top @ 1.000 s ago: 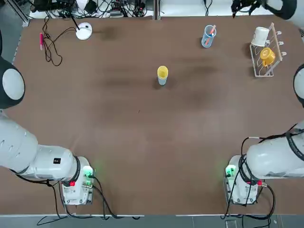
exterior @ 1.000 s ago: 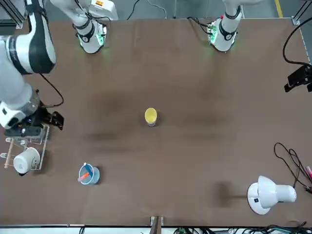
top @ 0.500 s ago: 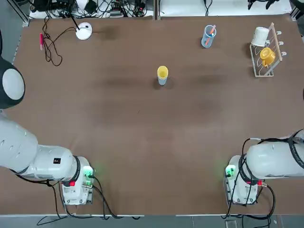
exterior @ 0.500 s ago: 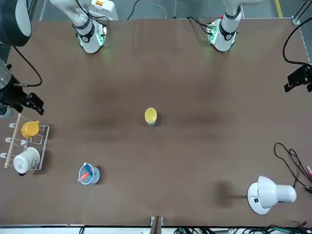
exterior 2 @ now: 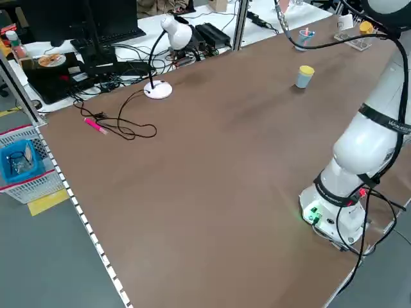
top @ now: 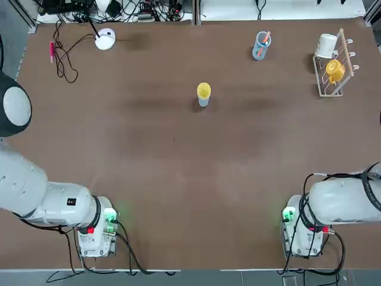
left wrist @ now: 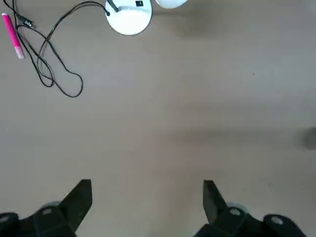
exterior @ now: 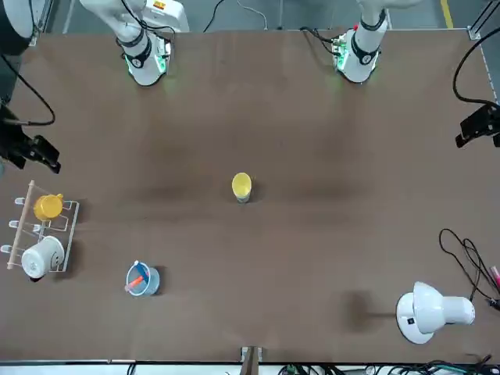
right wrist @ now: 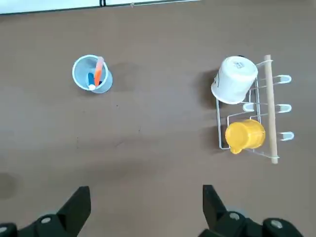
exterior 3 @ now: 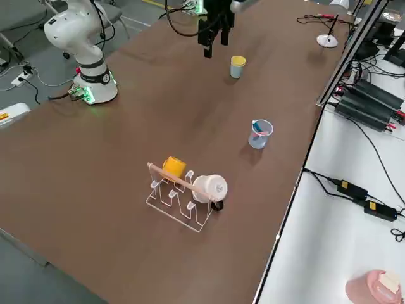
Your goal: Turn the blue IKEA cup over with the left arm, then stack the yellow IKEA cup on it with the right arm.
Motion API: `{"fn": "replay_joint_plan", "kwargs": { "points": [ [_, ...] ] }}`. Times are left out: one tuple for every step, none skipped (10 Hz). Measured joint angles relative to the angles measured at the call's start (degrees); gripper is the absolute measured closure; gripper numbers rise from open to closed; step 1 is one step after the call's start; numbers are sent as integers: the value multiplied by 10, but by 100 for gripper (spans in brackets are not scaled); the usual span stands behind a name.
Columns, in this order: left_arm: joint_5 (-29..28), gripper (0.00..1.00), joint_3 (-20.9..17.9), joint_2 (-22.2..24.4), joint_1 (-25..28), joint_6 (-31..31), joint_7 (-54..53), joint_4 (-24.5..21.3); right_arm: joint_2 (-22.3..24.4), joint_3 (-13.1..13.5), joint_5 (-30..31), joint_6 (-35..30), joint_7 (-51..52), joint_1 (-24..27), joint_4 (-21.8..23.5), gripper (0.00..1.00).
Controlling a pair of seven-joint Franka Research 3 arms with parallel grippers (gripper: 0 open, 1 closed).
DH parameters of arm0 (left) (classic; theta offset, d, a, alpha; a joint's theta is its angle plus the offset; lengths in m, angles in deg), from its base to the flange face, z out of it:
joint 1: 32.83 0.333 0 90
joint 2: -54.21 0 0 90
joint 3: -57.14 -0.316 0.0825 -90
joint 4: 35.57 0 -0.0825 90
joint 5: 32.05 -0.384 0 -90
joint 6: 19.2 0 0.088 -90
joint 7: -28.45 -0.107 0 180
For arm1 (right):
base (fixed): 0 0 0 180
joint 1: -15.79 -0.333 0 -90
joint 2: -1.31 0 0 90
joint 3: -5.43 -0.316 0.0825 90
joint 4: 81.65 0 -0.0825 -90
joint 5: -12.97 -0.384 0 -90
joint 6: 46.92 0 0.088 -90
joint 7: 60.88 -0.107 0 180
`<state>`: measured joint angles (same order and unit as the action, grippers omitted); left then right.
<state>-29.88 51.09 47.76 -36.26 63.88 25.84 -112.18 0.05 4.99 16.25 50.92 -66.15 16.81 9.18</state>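
Note:
The yellow IKEA cup (top: 203,90) sits on top of the blue IKEA cup (top: 203,102) at the table's middle, slightly toward the far side; only a light-blue band of the lower cup shows. The front view has the same stack, yellow cup (exterior: 241,184) over blue cup (exterior: 243,198). My left gripper (left wrist: 146,186) hangs high over the table's left part, open, with nothing between its fingers. My right gripper (right wrist: 144,190) is high over the table's right part, also open and holding nothing. Both stand well clear of the stack.
A white desk lamp (top: 105,39), a black cable and a pink pen (top: 52,50) lie at the far left. A see-through blue tumbler (top: 261,46) stands at the far right beside a wire rack (top: 342,56) holding a white cup (top: 327,45) and an orange-yellow cup (top: 335,70).
The right arm has drawn its gripper away from the rack, off the top view's far edge. The cups and the left arm have not moved.

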Motion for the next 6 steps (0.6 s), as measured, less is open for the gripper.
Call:
{"fn": "replay_joint_plan", "kwargs": {
  "points": [
    [0,1,2,0,0,0,0,0,0,-4,-1,-2,0,-2,-1,0],
    [0,1,4,0,0,-2,0,0,-1,-8,-1,-3,0,-3,-1,0],
    [0,1,4,0,0,-5,0,0,-1,-9,-1,-3,0,-4,-1,0],
    [0,1,4,0,0,-6,0,0,-1,-9,-1,-5,0,-4,-1,0],
    [0,1,5,0,0,-7,0,0,-1,-9,-1,-9,0,-4,-1,0],
    [0,1,5,0,0,-7,0,0,-1,-9,-1,-16,0,-4,-1,0]
  ]
}}
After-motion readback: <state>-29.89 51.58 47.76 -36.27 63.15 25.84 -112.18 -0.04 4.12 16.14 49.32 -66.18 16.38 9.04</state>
